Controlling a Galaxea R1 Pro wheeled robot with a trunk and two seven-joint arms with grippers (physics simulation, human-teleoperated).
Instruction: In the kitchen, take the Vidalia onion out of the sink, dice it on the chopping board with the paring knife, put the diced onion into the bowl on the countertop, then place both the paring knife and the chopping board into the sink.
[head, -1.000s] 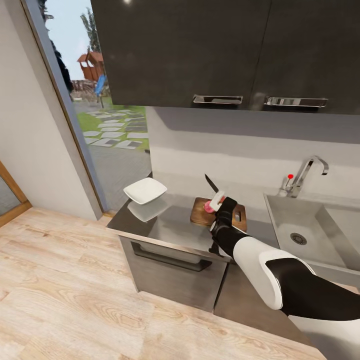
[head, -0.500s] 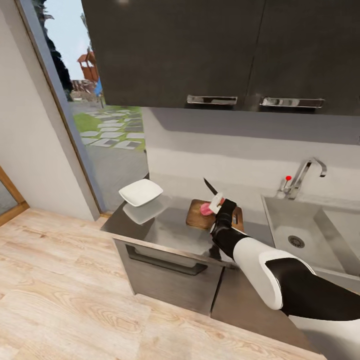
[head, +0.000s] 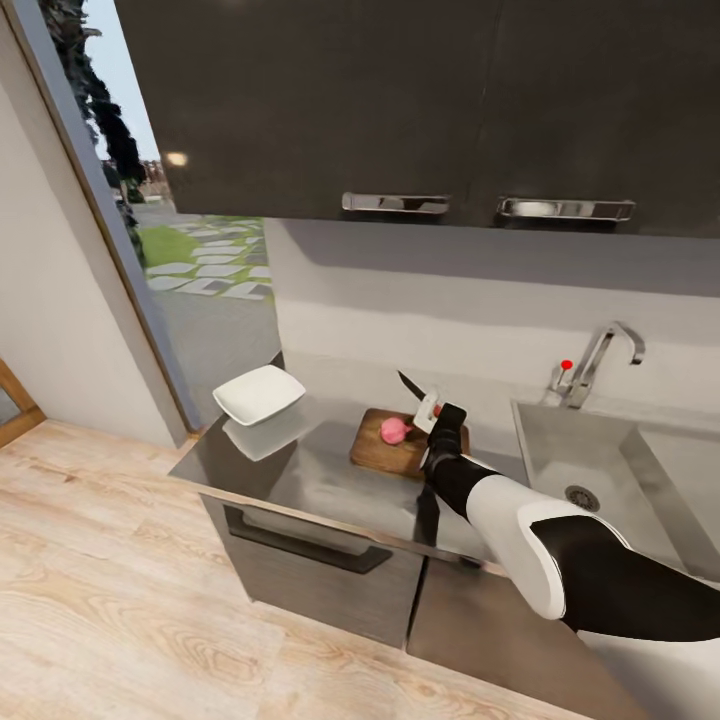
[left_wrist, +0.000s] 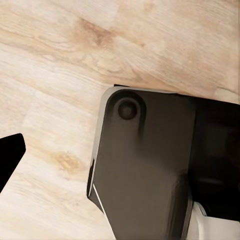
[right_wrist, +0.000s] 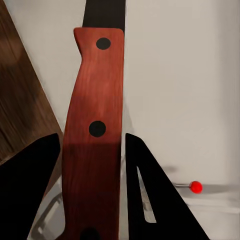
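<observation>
At the left end of the smooth grey countertop (head: 330, 470), near the glass door, sits the white squarish bowl (head: 259, 393) with its flared rim. Further right lies the brown wooden chopping board (head: 385, 452), flat on the worktop, and on it rests a small pink round onion (head: 394, 430), apparently whole. Just beside the onion, above the board's right part, the right gripper (head: 432, 412) is clamped on the paring knife (head: 411, 386); the dark pointed blade slants up and to the left, clear of the onion. In the right wrist view the two black fingers (right_wrist: 150, 200) press against either side of the knife's reddish-brown riveted handle (right_wrist: 92, 140). Right of the board is the grey steel sink (head: 600, 470) with its round drain and the chrome tap (head: 600, 358) with a red knob. The left wrist view looks down on pale wooden floor (left_wrist: 60, 60) and a dark part of the robot; I cannot tell whether the left gripper is open or closed.
</observation>
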